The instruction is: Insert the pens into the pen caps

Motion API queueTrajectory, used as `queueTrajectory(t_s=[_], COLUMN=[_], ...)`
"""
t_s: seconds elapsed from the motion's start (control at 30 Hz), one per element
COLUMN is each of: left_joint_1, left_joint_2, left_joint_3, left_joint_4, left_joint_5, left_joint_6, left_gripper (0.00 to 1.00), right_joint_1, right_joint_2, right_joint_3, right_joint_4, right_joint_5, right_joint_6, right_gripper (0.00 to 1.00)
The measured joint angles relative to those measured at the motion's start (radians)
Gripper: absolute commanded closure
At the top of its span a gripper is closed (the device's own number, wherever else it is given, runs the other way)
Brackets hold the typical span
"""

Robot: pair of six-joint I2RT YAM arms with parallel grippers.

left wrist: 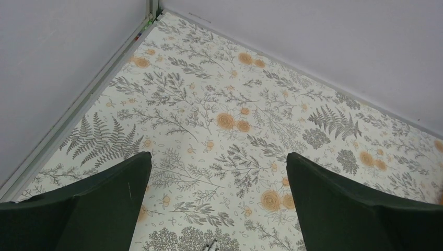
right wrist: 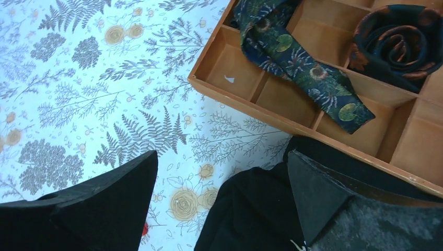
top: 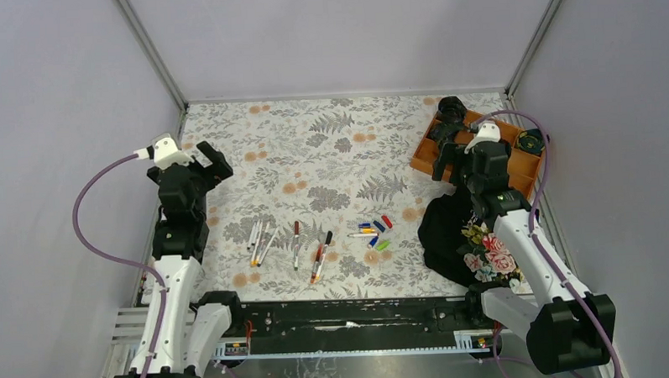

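The pens (top: 297, 242) lay loose on the floral table cover (left wrist: 224, 94), spread in small groups well back from both grippers, toward the arm bases. The pen caps (top: 374, 230) sat in a tight colourful cluster just beside the pens, on the side nearer the right arm. A few of the pens looked capped, so the task appeared already begun.

The left gripper (left wrist: 217, 157) hung above bare cover with its fingers spread wide and nothing between them. It pointed toward the far corner, away from the pens. That was likely a parked pose, keeping the middle of the table free.

The right gripper (right wrist: 222, 157) was likewise spread wide and held nothing. Black cloth (right wrist: 245, 214) lay beneath its right finger. Just ahead of it stood a wooden divider tray (right wrist: 245, 107) holding a patterned necktie (right wrist: 292, 60) draped over compartments and a rolled tie (right wrist: 399, 39). The caps lay behind and to its left, so either arm would probably have to swing back toward its base to reach them.
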State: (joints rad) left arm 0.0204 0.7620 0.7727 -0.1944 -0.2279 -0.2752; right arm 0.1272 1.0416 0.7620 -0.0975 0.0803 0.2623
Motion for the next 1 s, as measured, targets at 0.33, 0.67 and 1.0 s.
queueTrajectory(t_s=[0.33, 0.67, 1.0], left_joint_1=[-0.063, -0.073, -0.073], left_joint_2=[0.196, 0.211, 0.246], left_joint_3=[0.027, -0.062, -0.18], left_joint_4=[-0.053, -0.226, -0.285], left_joint_5=[0.024, 0.109, 0.133], left_joint_6=[0.001, -0.169, -0.327], left_gripper=[0.0, 0.25, 0.69], right_joint_1=[0.0, -0.001, -0.001], right_joint_2=[-0.044, -0.017, 0.023], right_joint_3=[-0.017, -0.002, 0.0], right_joint_4=[0.04, 0.055, 0.057], right_joint_5=[-0.134, -0.283, -0.335], right_joint_6=[-0.023, 0.0, 0.023], right_gripper=[0.01, 0.01, 0.01])
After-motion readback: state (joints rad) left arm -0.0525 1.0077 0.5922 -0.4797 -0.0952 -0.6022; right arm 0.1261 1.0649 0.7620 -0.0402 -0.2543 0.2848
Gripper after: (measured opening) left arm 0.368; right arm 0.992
